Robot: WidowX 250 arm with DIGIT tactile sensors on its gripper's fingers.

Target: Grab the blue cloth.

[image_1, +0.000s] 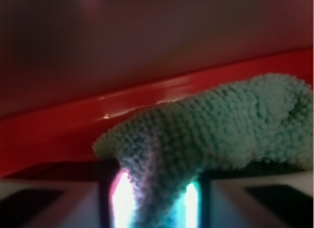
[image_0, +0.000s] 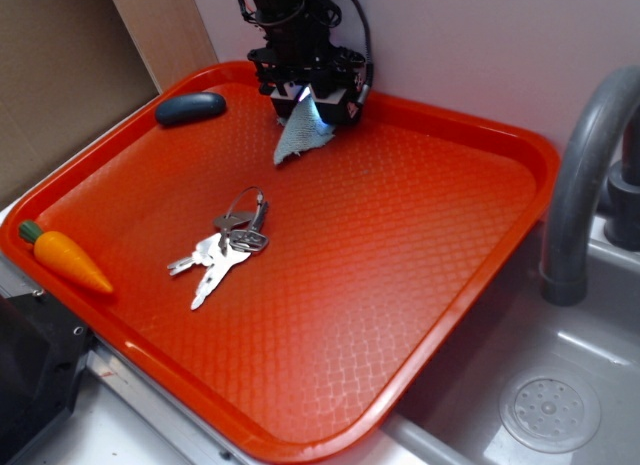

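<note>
At the tray's (image_0: 452, 285) twelve o'clock edge, the gripper (image_0: 308, 103) has its jaws clamped on the blue cloth (image_0: 298, 137), corner dangling. The wrist view shows terry (image_1: 216, 125) pinched between the pads.

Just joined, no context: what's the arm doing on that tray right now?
The WidowX end effector sits at the far edge of the red tray, closed on the blue cloth. The wrist view shows the cloth pinched between the fingers, bunched up against the tray rim. Its pointed corner hangs down toward the tray; I can't tell whether it touches. Untouched on the tray: a key bunch mid-tray, a toy carrot at the left edge, and a dark oval object at the back corner.
</note>
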